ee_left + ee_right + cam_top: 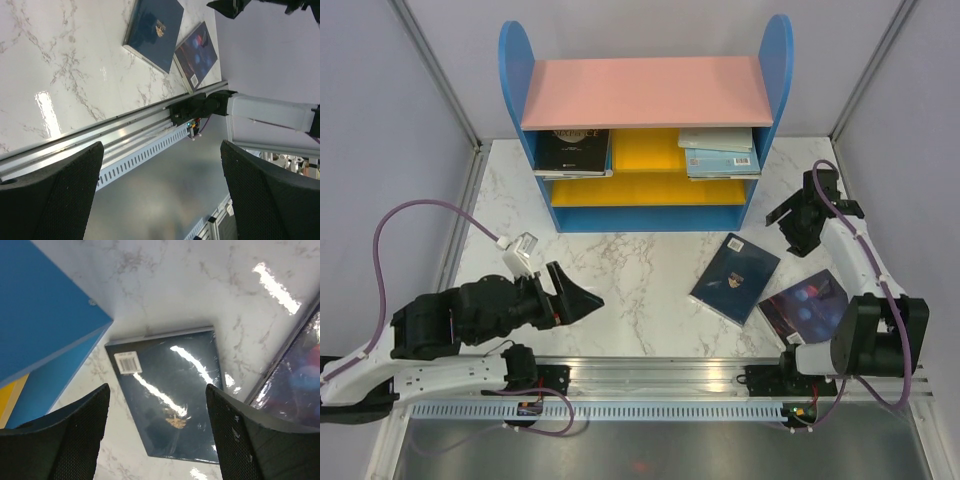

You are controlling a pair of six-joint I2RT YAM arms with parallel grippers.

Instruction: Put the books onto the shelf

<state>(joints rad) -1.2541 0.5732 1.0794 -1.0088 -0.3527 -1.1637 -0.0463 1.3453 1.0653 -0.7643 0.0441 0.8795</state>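
The shelf (645, 90), with some books in its upper compartment, stands off the right gripper's (792, 232) left finger. The navy book (735, 277) lies flat directly below these spread, empty jaws, its long axis roughly square to their closing line. A dark purple book (802, 303) lies just beyond the right finger. The left gripper (578, 290), also wide open, is well apart, so the right arm is nearer.

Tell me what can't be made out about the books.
- Top view: the pink top board overhangs the black stack and the pale blue stack, hiding their counts.
- Top view: the right arm covers a corner of the purple book; the right wrist view cuts it off.
- Navy book: glare, title unreadable.
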